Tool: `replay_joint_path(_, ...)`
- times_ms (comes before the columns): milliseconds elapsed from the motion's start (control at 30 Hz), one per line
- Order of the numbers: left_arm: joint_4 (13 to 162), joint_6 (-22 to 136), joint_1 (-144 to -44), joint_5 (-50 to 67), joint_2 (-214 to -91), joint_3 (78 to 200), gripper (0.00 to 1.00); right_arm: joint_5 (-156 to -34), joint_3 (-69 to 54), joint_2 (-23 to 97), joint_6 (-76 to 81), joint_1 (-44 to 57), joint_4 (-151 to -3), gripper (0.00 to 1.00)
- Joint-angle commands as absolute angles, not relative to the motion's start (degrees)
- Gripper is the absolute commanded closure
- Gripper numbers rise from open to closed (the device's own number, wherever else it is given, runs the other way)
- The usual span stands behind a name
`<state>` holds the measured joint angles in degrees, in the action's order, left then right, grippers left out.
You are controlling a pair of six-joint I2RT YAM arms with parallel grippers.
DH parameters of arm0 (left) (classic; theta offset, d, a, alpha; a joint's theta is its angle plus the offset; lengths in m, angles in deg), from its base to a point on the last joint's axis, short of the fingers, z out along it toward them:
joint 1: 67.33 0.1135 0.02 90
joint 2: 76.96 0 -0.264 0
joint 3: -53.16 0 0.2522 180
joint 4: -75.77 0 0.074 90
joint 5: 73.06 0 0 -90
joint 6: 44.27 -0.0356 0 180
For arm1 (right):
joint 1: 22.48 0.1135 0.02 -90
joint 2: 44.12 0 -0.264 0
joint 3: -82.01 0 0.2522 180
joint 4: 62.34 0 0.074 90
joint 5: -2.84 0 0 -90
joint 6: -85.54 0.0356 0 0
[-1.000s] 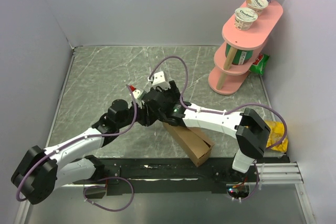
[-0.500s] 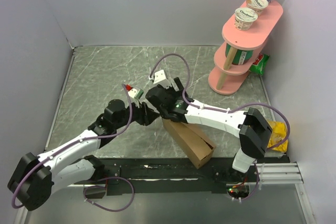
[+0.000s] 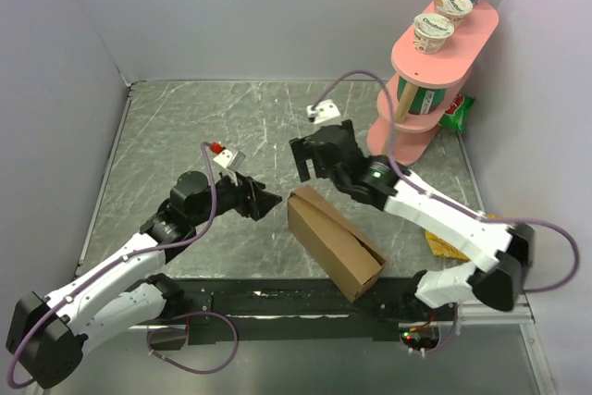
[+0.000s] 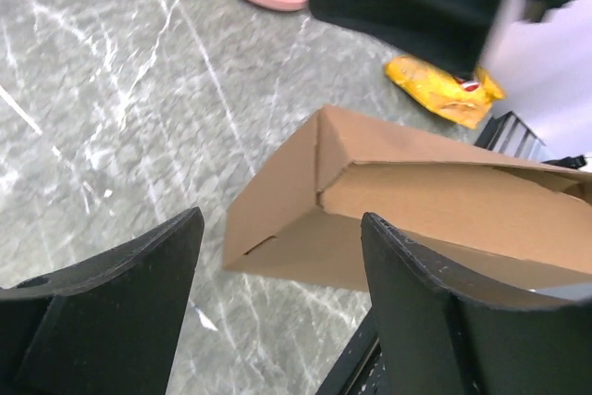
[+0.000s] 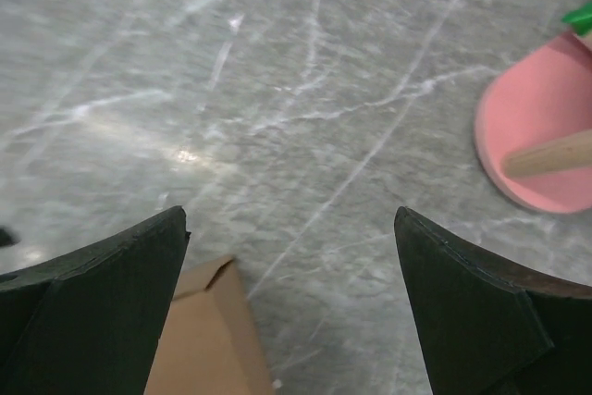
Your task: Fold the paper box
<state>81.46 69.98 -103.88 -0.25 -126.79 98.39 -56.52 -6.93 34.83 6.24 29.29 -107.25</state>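
The paper box is a plain brown cardboard mailer lying at a slant on the grey marble table, near the front edge. It looks folded into a box, and its near right end looks partly open. My left gripper is open and empty, just left of the box's far corner. In the left wrist view the box lies ahead of the open gripper, apart from it. My right gripper is open and empty, above and behind that corner. The right wrist view shows the gripper over bare table, with the box corner at lower left.
A pink tiered shelf with yogurt cups stands at the back right, and its base shows in the right wrist view. A green packet lies beside it. A yellow bag lies right of the box. A black rail runs along the front edge.
My right arm has pulled off the box, swinging back and to the right. My left gripper has backed slightly left. The box now lies free of both.
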Motion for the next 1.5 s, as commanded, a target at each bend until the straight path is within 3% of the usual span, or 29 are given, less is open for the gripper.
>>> replay_joint_path(0,80.9,70.4,-103.5,-2.9,-126.7,101.7,0.24,-69.3,-3.2,24.0,7.7,27.6,-106.5,0.00)
replay_joint_path(233,81.9,71.9,-102.7,-2.9,-129.1,104.9,0.24,-77.2,6.4,9.0,8.3,28.8,-113.9,0.01)
replay_joint_path(333,80.0,74.4,-101.8,-4.1,-130.8,106.7,0.17,-79.1,9.7,2.8,10.9,30.3,-118.3,0.01)
replay_joint_path(500,75.8,75.8,-101.8,-8.4,-135.4,108.4,0.15,-79.1,15.9,-10.6,16.1,36.4,-119.8,0.00)
replay_joint_path(700,76.2,74.1,-101.8,-4.6,-130.8,104.6,0.14,-79.0,18.9,-18.8,19.9,37.5,-123.3,0.01)
replay_joint_path(833,75.9,77.5,-102.0,-7.1,-127.9,98.9,0.14,-80.5,15.7,-19.3,20.7,37.5,-130.0,0.01)
replay_joint_path(1067,75.7,81.4,-104.5,-7.6,-123.4,93.6,0.19,-80.7,14.5,-20.4,23.7,37.5,-135.0,0.12)
replay_joint_path(1167,72.5,83.2,-109.9,-5.6,-122.3,90.7,0.22,-81.1,16.4,-20.8,24.7,37.6,-135.2,0.16)
replay_joint_path(1467,60.9,91.5,-125.9,6.1,-124.8,84.2,0.23,-83.2,18.5,-17.9,26.5,37.8,-131.8,0.12)
